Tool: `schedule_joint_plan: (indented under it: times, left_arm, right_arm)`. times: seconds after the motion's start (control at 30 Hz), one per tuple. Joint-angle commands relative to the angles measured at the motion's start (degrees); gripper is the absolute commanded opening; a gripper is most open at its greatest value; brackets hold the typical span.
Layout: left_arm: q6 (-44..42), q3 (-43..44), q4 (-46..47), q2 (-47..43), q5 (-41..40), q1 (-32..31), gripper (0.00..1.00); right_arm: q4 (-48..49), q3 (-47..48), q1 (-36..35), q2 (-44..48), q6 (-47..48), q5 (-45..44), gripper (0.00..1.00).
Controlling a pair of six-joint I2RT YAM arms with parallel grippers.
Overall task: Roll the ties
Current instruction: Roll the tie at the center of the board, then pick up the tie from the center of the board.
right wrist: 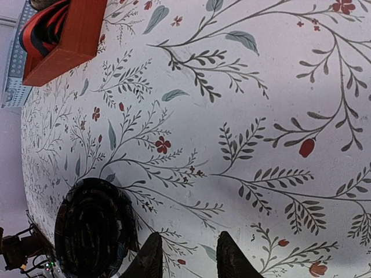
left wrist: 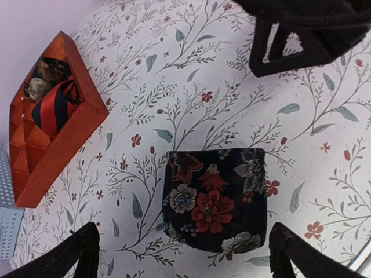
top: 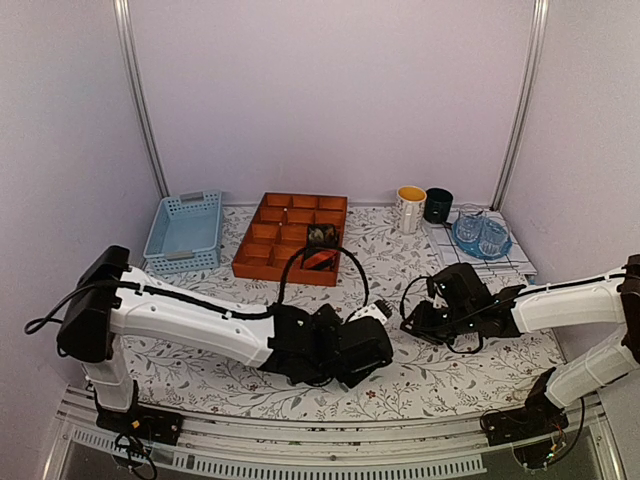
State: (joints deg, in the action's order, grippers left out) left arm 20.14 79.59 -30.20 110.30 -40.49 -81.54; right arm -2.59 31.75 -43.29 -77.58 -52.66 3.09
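Far left on the floral tablecloth (top: 200,370): a pale blue basket (top: 185,232), just beside an orange divided tray (top: 270,270). In the tray's right-hand compartments, two coiled ties, a dark tie (top: 321,235) behind and a red-and-black tie (top: 320,258) in front of it.

Further right, near the table's front middle, the left gripper (left wrist: 184,255): spread wide, one finger well out to each side of a rolled floral tie (left wrist: 214,200), gripping nothing. Rests on the tablecloth, wound into a tight coil, dark with red and cream flowers; shows its spiral end to the right wrist camera.

Just right of the coil, the right gripper (right wrist: 190,243): held slightly apart, a narrow strip of tablecloth visible in the gap, nothing caught there, clear of the coil.

At the back right, a cream mug (top: 410,208) and a dark mug (top: 438,205) side by side, then clear glasses (top: 470,220) on a blue plate (top: 480,252) over a checked cloth (top: 515,262).
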Motion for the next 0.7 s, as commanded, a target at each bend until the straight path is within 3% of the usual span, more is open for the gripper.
schedule_joint_plan:
  times: [0.0, 0.2, 0.4, 0.67]
  left_arm:
    - [3.19, -4.74, 3.93, -7.5, 5.51, 3.7, 1.0]
    - [7.45, -16.83, 14.78, -20.26, 22.12, 14.03, 1.0]
    - [12.78, -25.85, 26.03, -26.02, 40.13, 26.95, 1.0]
    - [14.14, -27.95, 31.95, -23.75, 48.29, 31.34, 1.0]
  right_arm:
    - [-0.5, 0.69, 0.52, 6.59, 1.18, 0.73, 0.32]
    - [-0.56, 3.57, -2.43, 9.9, 2.83, 3.49, 0.32]
    - [0.64, 8.29, -7.87, 7.78, 4.0, 7.05, 0.32]
    - [8.06, 10.93, -11.28, -4.06, -0.08, 14.22, 0.32]
